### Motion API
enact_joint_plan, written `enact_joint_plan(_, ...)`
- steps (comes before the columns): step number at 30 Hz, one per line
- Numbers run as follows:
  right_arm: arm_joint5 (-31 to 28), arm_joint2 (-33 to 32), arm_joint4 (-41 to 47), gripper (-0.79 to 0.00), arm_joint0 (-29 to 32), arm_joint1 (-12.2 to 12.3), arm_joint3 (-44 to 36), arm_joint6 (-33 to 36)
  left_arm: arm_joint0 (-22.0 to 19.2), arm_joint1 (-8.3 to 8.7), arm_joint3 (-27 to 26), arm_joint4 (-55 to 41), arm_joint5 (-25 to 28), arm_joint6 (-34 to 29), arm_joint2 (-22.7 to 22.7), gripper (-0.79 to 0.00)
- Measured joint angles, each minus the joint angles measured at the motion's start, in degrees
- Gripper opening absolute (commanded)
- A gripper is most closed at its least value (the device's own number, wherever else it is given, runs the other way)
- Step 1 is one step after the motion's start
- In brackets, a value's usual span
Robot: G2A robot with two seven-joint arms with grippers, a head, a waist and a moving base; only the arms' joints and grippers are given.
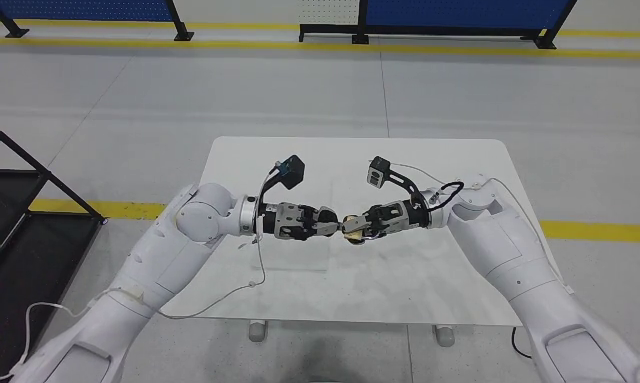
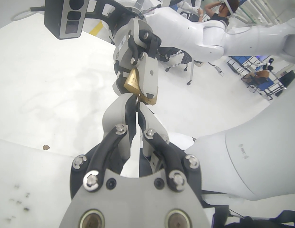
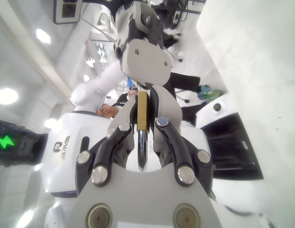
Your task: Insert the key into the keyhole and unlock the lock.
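Here, my two arms meet tip to tip above the white rectangular table (image 1: pixel 300 163), near its middle.

(a) My left gripper (image 2: pixel 137 104): jaws drawn narrow, pinching a thin silver metal key (image 2: pixel 137 99). A small sliver of the key shows beyond the black pads.

(b) My right gripper (image 3: pixel 145 95): jaws closed on a rectangular brass padlock (image 3: pixel 142 112), pressing on its two broad faces. The padlock's body sits between the ribbed pads, held clear of the table.

(c) The padlock's curved chrome shackle (image 3: pixel 141 148) points back toward my right palm, and its bottom end faces my left gripper.

The key lies in line with the padlock and touches that bottom end. I cannot tell how deep it sits in the keyhole, nor whether the shackle is latched. The two sets of fingertips are just beside each other, the left ones nearly touching the brass.
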State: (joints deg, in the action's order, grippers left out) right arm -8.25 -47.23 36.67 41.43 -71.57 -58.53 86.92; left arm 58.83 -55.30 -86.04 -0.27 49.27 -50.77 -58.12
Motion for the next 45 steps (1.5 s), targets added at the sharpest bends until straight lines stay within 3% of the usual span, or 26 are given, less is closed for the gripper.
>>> enact_joint_plan(45,0.0,0.0,0.0,-0.785,0.0,0.0,0.0,0.01,3.09,0.5,-3.51,16.38,6.33,13.42,-1.86,-0.785)
